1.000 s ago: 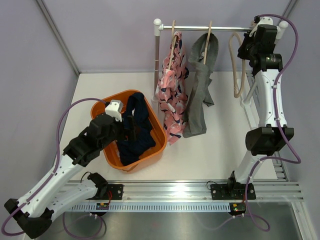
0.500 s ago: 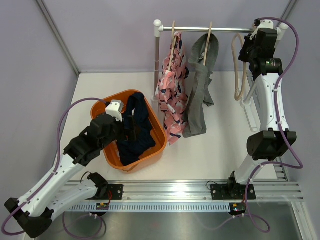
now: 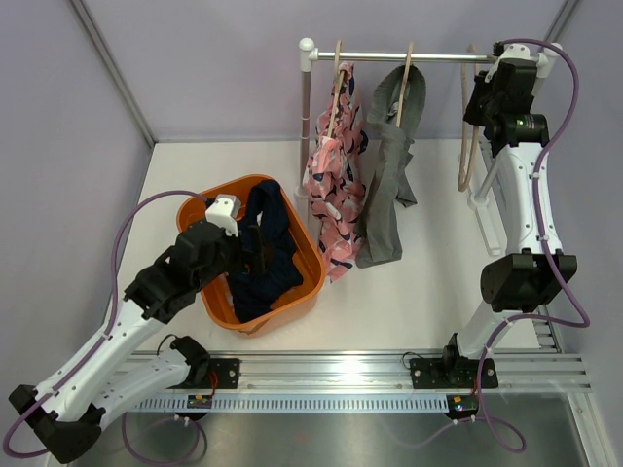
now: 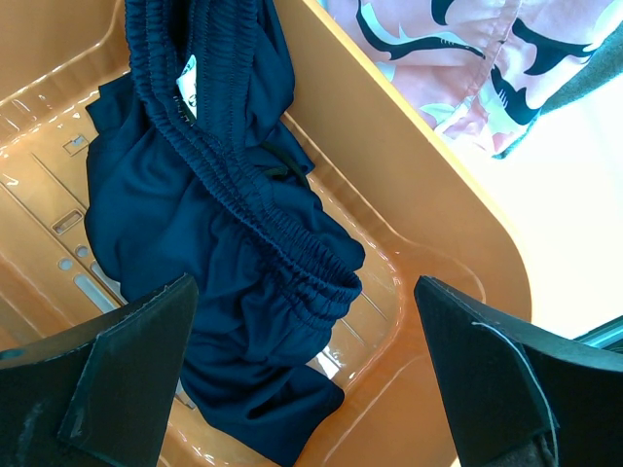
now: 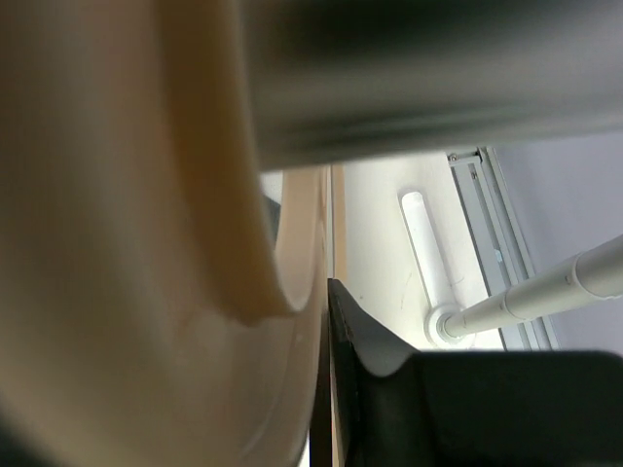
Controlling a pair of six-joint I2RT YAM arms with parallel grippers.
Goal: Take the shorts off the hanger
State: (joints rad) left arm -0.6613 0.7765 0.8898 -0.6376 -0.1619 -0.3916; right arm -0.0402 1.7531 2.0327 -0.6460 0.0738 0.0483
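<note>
The dark navy shorts point(image 3: 261, 255) lie crumpled in the orange basket point(image 3: 310, 255), and they fill the left wrist view point(image 4: 224, 243). My left gripper point(image 3: 238, 238) hangs open and empty just above them point(image 4: 302, 284). The pink patterned shorts point(image 3: 333, 185) and the grey shorts point(image 3: 387, 190) hang on wooden hangers on the rack's rod point(image 3: 428, 56). My right gripper point(image 3: 482, 100) is letting go of an empty beige hanger point(image 3: 469, 126) at the rod's right end. In the right wrist view one black finger point(image 5: 343, 321) presses against that hanger point(image 5: 146, 292).
The rack's white upright point(image 3: 306, 107) stands behind the basket. The rack's right post and foot point(image 3: 484, 195) stand near the right arm. Purple walls close in on the left, back and right. A metal rail point(image 3: 341, 375) runs along the near edge.
My right gripper has begun to let go of the empty beige hanger, and its hook now sits at the rod. The left arm and all the shorts have not moved.
</note>
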